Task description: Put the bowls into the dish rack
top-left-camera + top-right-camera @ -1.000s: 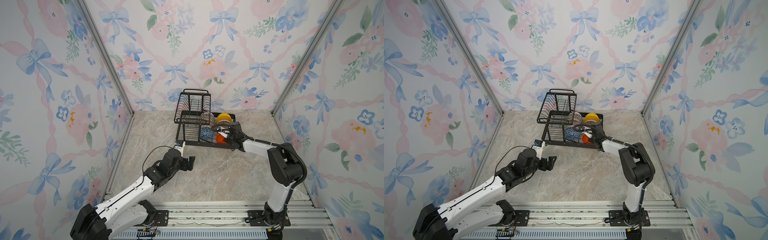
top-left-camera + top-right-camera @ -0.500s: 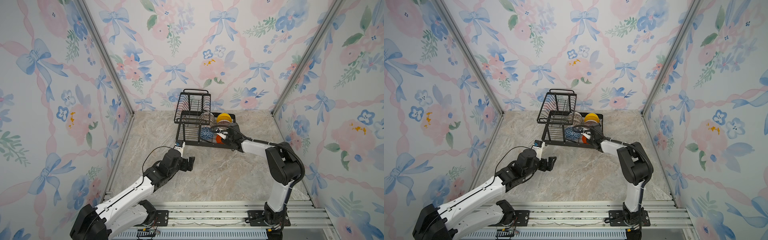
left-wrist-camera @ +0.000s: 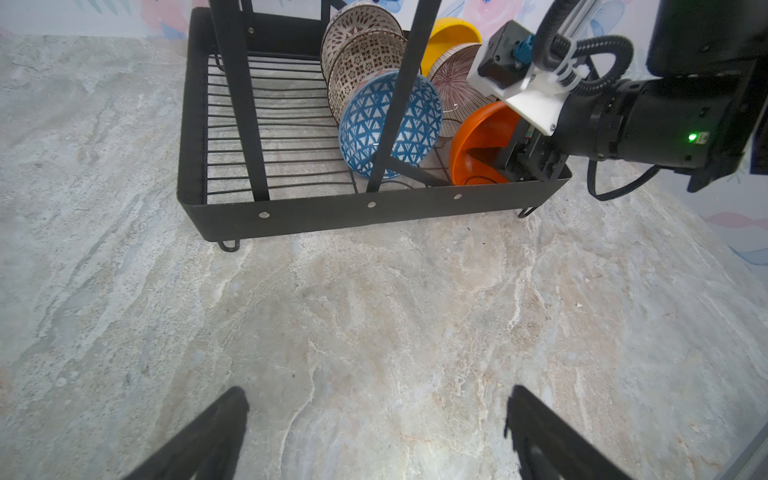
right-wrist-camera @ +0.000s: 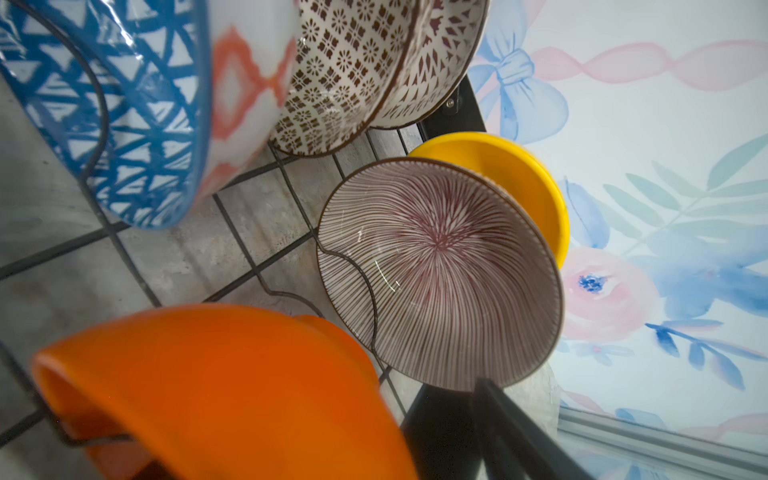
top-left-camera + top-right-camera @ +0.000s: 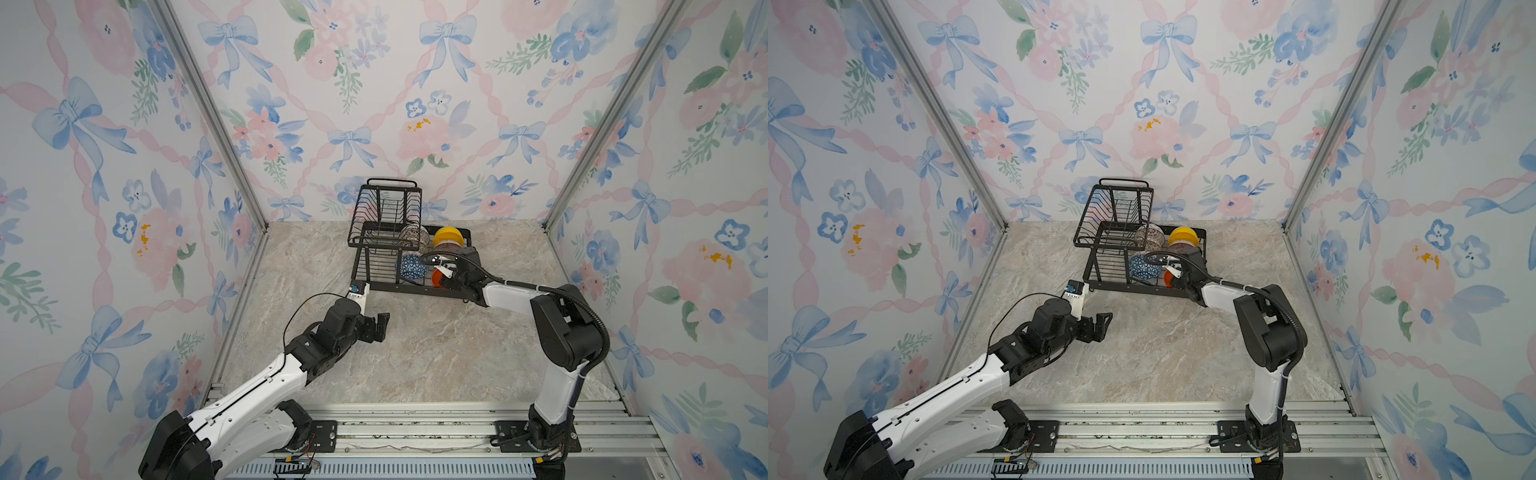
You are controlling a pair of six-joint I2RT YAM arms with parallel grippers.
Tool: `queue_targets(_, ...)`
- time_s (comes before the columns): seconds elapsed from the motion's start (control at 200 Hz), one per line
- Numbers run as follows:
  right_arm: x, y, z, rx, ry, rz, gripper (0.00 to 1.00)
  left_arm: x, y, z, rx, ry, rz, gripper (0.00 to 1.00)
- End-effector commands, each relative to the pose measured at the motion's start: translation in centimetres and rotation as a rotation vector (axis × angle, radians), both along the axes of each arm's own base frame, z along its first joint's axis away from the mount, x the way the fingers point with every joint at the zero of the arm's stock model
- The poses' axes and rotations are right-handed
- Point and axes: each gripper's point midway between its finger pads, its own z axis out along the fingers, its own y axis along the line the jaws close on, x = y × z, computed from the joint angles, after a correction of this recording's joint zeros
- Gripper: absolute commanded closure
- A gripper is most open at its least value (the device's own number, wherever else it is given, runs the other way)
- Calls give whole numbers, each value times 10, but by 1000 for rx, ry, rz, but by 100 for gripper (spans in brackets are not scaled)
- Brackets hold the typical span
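The black wire dish rack (image 5: 415,291) (image 3: 374,208) stands at the back of the table. On edge in its tray are a blue triangle bowl (image 3: 370,124), two white patterned bowls (image 3: 365,62), a ribbed pinkish bowl (image 4: 440,270), a yellow bowl (image 5: 448,237) and an orange bowl (image 5: 436,277) (image 4: 216,386) at the front right corner. My right gripper (image 3: 505,164) is open at the orange bowl's rim. One of its fingers (image 4: 511,419) stands clear of the bowl and the bowl hides the other. My left gripper (image 5: 384,322) (image 3: 376,399) hangs open over bare table in front of the rack.
The rack's raised basket tier (image 5: 386,216) with its loop handle (image 5: 392,181) overhangs the tray's left half. Floral walls close in the back and both sides. The marble tabletop (image 5: 436,353) spreads between the rack and the front rail.
My right gripper's jaws have spread apart at the orange bowl, which now rests in the rack. The left arm has stayed still.
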Motion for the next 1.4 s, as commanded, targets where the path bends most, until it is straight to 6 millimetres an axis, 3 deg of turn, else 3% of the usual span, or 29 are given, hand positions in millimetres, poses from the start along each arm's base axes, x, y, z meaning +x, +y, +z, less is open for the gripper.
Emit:
queue_targets(0.0,-17,6,0,10,40,28,14,-1,5,-4,-12,10,20,2)
queue_targets(0.155,-21,7,9,39,39,28,10,-1,4,-4,-13,10,18,2)
queue_targets(0.27,-21,6,14,48,29,18,0,-1,4,-2,-13,9,16,2)
queue_targets(0.755,-34,6,35,84,46,7,3,0,3,1,-13,0,10,2)
queue_targets(0.94,-56,7,39,114,104,36,3,2,4,2,2,-11,14,2)
queue_targets(0.98,-60,5,52,130,89,37,3,3,6,2,9,-14,18,2)
queue_targets(1.19,-93,0,65,160,134,44,3,11,8,9,25,-36,26,2)
queue_targets(1.31,-114,-7,82,220,102,20,3,18,15,15,26,-66,47,2)
queue_targets(1.395,-123,-15,105,323,27,-28,3,24,25,22,38,-107,70,2)
